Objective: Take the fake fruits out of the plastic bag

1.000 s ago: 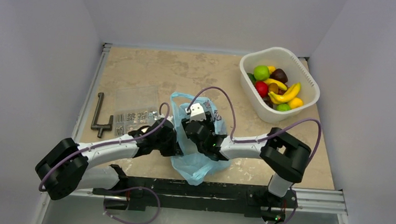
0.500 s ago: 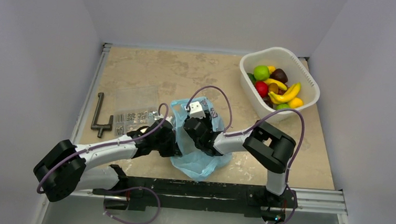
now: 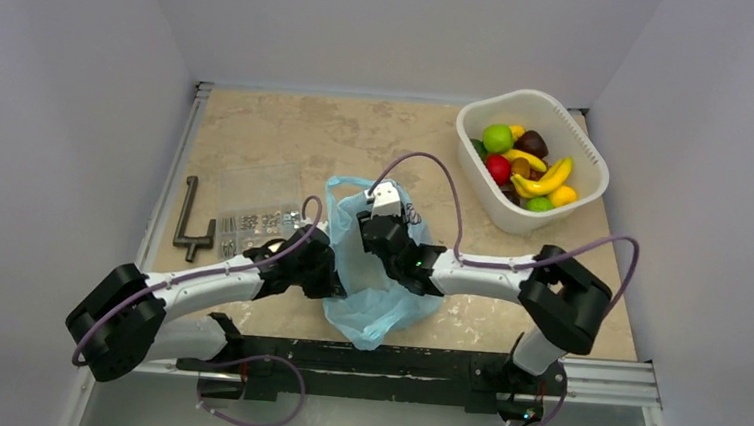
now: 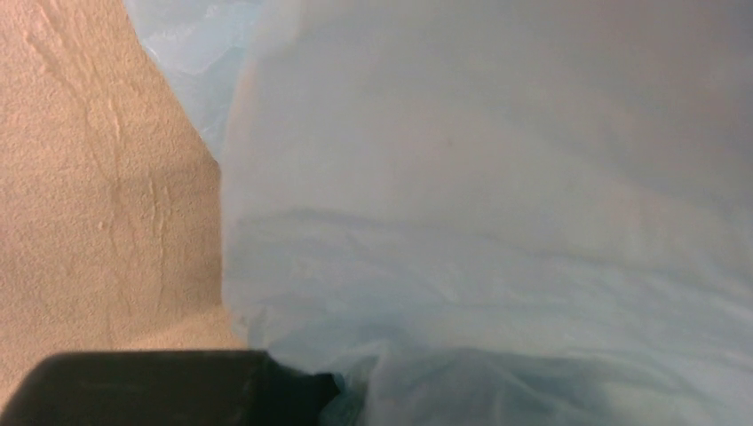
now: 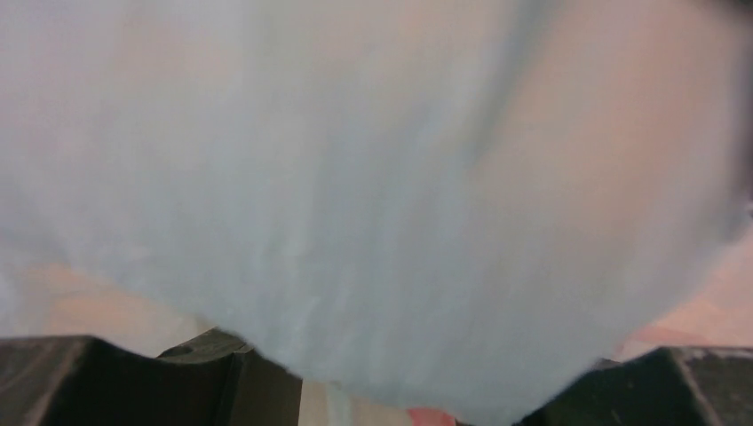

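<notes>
The light-blue plastic bag (image 3: 376,308) lies crumpled at the near middle of the table. No fake fruits show inside it; its film hides what it holds. My left gripper (image 3: 336,278) is at the bag's left edge and is shut on a bunched fold of the film (image 4: 488,222); one dark finger (image 4: 160,390) shows, the other is hidden. My right gripper (image 3: 376,235) is over the bag's upper part. In the right wrist view its fingers (image 5: 133,382) stand part-way apart, closed on the blue film (image 5: 355,177) between them.
A white slotted basket (image 3: 574,202) at the back right holds several toy fruits. A clear flat box of metal parts (image 3: 258,210) and a black T-shaped tool (image 3: 192,225) lie left of the bag. Grey walls stand on three sides.
The right arm's elbow swung out to the right and its wrist moved a little farther up the bag. The left arm and its hold on the bag stayed put.
</notes>
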Controlling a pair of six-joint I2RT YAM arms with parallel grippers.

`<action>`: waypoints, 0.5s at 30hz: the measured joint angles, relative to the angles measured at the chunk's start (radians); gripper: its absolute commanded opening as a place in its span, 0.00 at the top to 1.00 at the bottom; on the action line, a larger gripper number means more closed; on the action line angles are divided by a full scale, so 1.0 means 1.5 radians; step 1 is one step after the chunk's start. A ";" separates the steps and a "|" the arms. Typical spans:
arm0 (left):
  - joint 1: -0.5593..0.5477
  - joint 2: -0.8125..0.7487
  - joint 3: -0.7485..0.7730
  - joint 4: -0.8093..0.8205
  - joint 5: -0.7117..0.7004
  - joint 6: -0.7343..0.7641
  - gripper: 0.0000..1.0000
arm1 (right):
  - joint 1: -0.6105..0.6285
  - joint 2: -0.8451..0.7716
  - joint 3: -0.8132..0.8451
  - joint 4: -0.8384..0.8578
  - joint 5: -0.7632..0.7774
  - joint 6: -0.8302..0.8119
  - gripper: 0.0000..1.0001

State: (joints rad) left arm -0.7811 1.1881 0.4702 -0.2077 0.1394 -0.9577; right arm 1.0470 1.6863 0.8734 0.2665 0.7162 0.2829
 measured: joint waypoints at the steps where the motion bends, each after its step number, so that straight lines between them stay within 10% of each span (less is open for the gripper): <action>1: 0.000 0.003 0.002 0.000 -0.001 0.000 1.00 | 0.000 -0.027 -0.005 -0.014 -0.021 0.010 0.95; 15: 0.000 0.032 0.023 -0.007 -0.011 0.007 1.00 | -0.018 -0.309 -0.075 -0.176 -0.404 0.054 1.00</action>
State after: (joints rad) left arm -0.7811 1.2366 0.5053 -0.2180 0.1223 -0.9470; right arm 1.0203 1.2224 0.7612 0.0021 0.1104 0.3637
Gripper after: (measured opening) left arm 0.006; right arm 0.478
